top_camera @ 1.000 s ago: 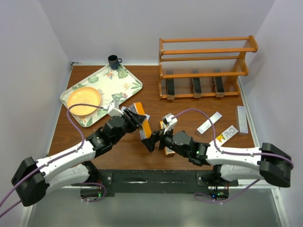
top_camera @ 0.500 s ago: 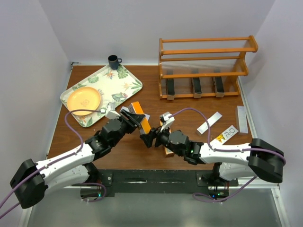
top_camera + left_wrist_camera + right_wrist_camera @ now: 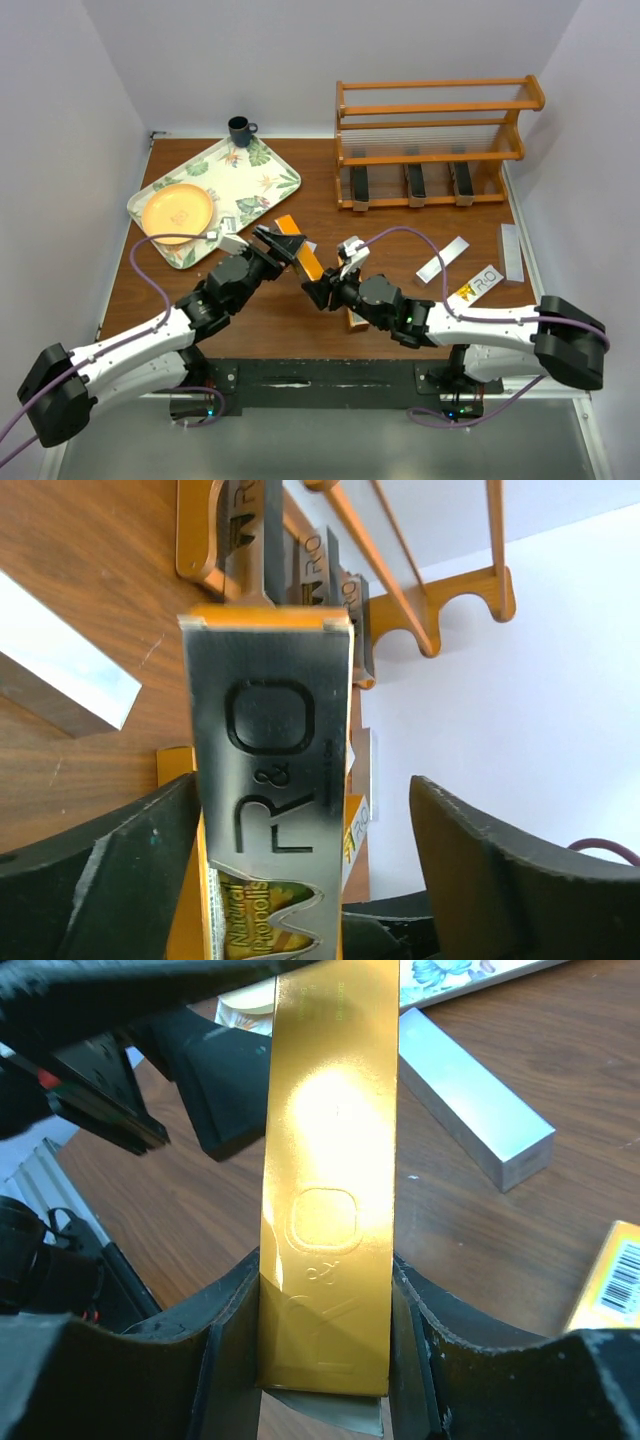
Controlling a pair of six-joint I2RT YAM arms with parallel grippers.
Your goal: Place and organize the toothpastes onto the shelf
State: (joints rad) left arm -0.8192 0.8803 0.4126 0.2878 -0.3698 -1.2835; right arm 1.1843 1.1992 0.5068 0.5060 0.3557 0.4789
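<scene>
- Where the two arms meet above the near middle of the table (image 3: 318,190), the orange-yellow toothpaste box (image 3: 303,260) hangs clear of the wood, tilted, between both tools.
- Left wrist view: the box's silver face reads "R&O" in large letters, with "Natural Propolis" on the yellow band below.
- Right wrist view: the opposite face is plain gold foil with an embossed rounded square; a faint "R&O" can be read on it.
- Right tool (image 3: 318,291): narrow, its fingers (image 3: 232,1340) pressed against both long edges of the box's lower end.
- Left tool (image 3: 284,243): wide; one finger lies against the box and the other stands well apart from it.
- Left arm: reaches diagonally from the near-left corner. Right arm: stretched low from the near-right corner towards the centre.
- A silver-grey box (image 3: 475,1110) lies flat on the table just beyond the held box; a yellow box (image 3: 610,1280) beside it shows a barcode.
- A white-and-yellow box (image 3: 480,284) at the right reads "RO".
- Shelf (image 3: 430,120): at the far right of the table; three black boxes (image 3: 415,183) stand in its lowest tier, lettered "RO" in the left wrist view.
- Far left: leaf-patterned tray (image 3: 255,160) carrying an orange plate (image 3: 178,207); a dark mug (image 3: 240,130) stands behind it.
</scene>
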